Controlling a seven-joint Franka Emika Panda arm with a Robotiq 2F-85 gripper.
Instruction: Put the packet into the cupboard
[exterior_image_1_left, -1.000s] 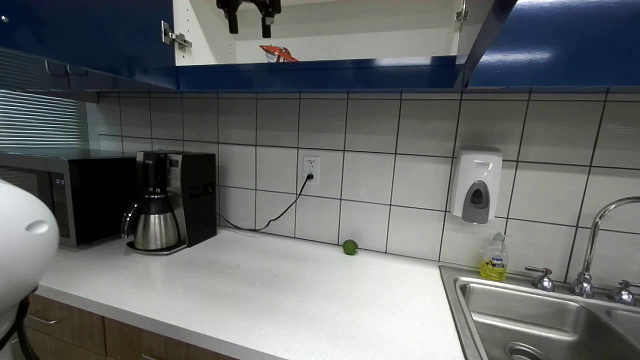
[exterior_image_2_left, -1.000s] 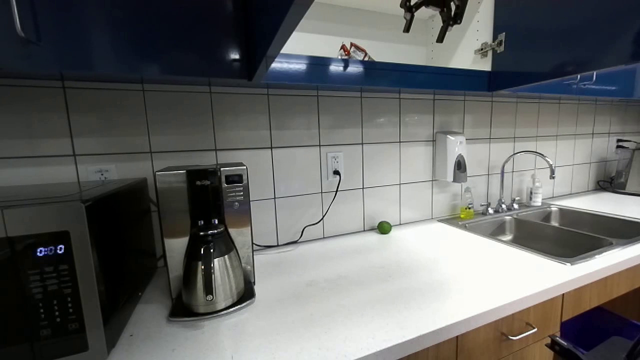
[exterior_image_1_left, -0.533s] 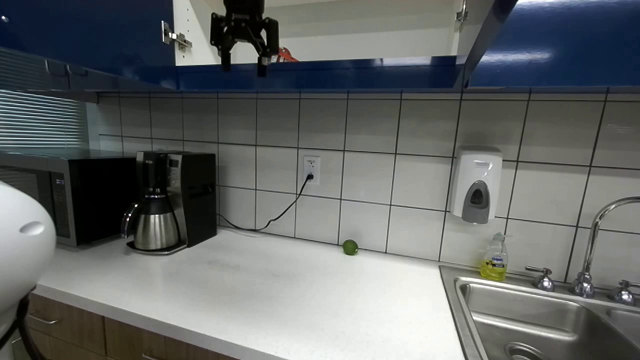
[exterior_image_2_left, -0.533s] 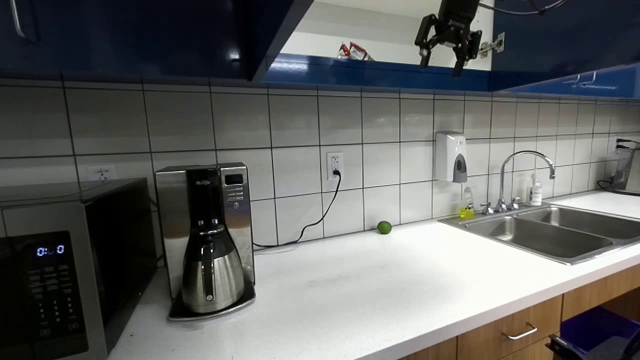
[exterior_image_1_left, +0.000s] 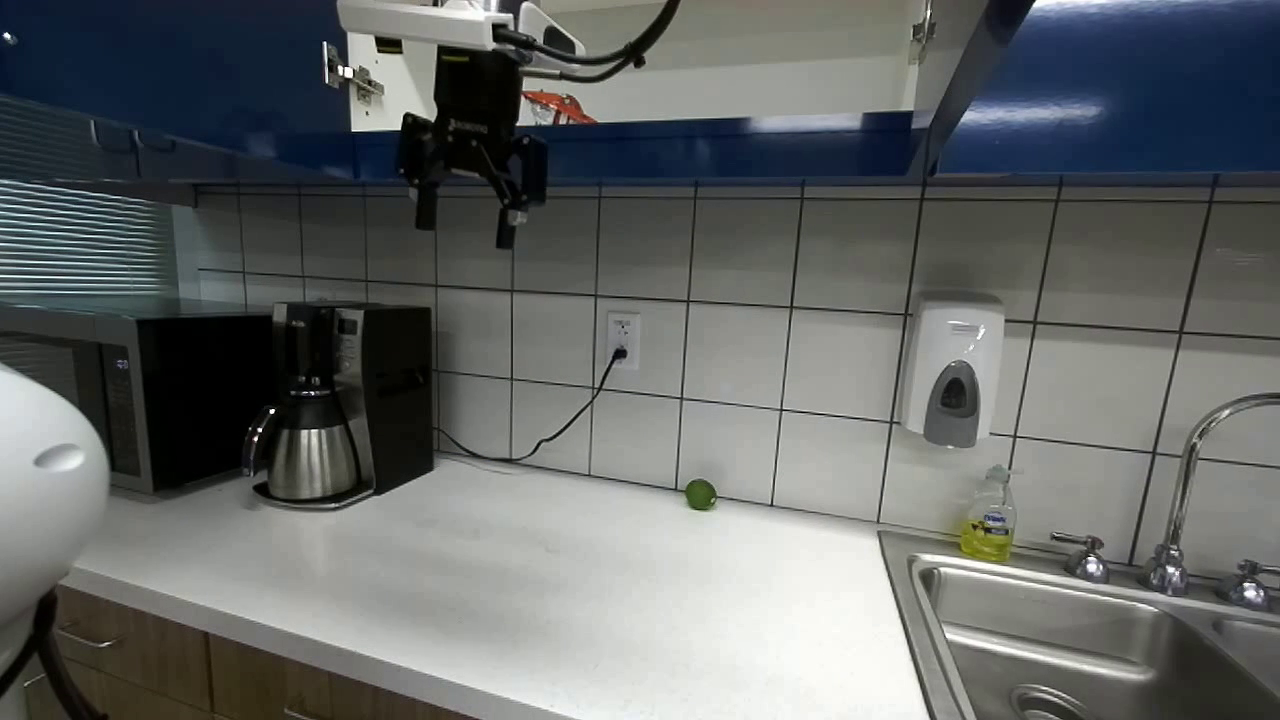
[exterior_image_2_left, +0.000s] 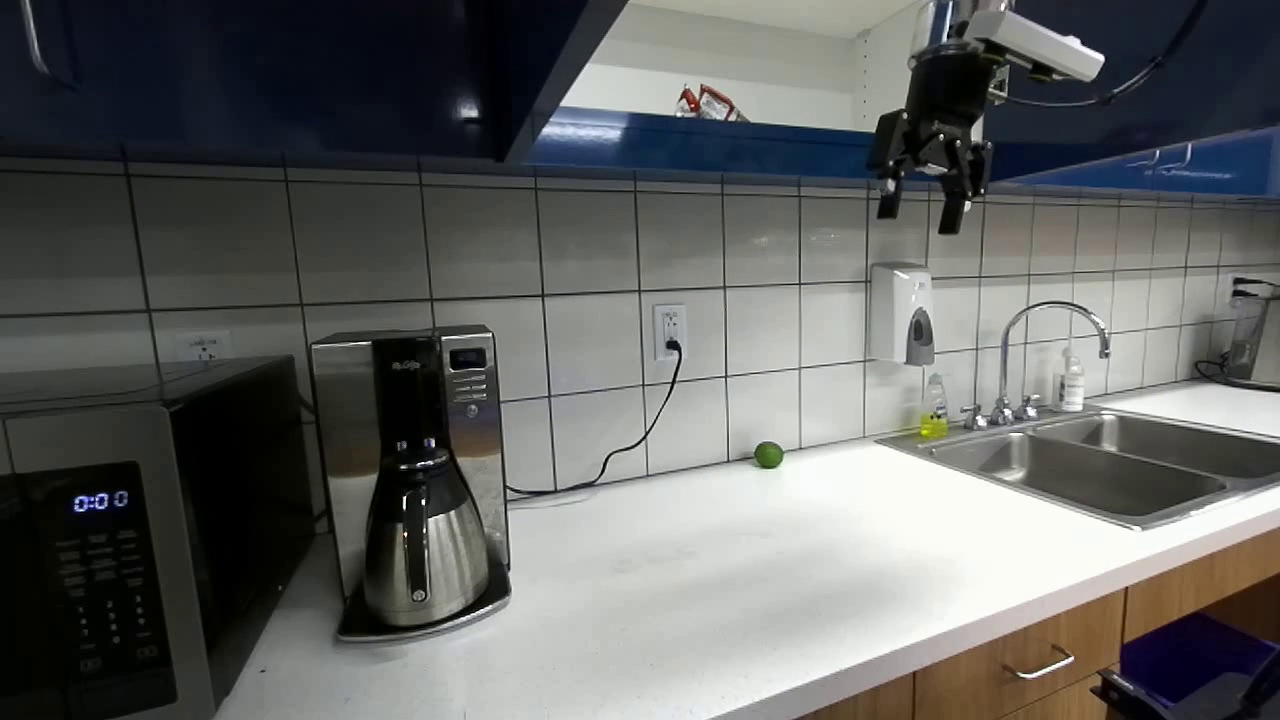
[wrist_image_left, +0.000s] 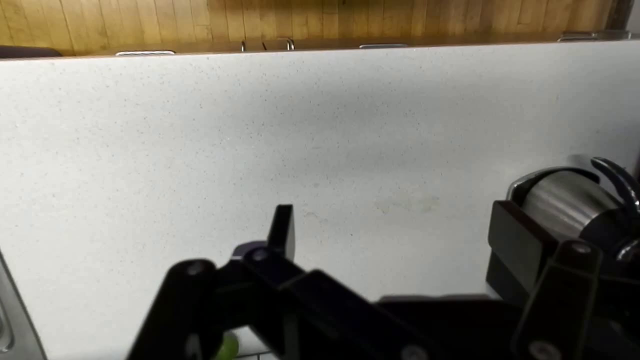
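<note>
The red and white packet (exterior_image_1_left: 560, 108) lies on the floor of the open blue cupboard (exterior_image_1_left: 720, 145), partly hidden by the front edge. It also shows in an exterior view (exterior_image_2_left: 718, 104), where the cupboard's pale inside (exterior_image_2_left: 760, 60) is visible above the blue edge. The black gripper (exterior_image_1_left: 466, 225) points down in front of the cupboard, with its fingertips below the bottom edge. In an exterior view the gripper (exterior_image_2_left: 920, 214) is well apart from the packet. In the wrist view the gripper (wrist_image_left: 393, 225) has its fingers wide apart with nothing between them. The packet is out of the wrist view.
The white counter (exterior_image_1_left: 560, 600) lies below. A green lime (exterior_image_1_left: 701, 494) rests near the tiled wall. A coffee maker (exterior_image_1_left: 400, 390) and microwave (exterior_image_2_left: 90, 560) stand at one end, the sink (exterior_image_2_left: 1100, 470) at the other. The open cupboard doors (exterior_image_1_left: 170, 70) (exterior_image_2_left: 1130, 90) stick out beside the opening.
The gripper has moved down, from in front of the cupboard opening to below its edge, and away from the packet. Its fingers stay open. The packet has stayed in place in the cupboard.
</note>
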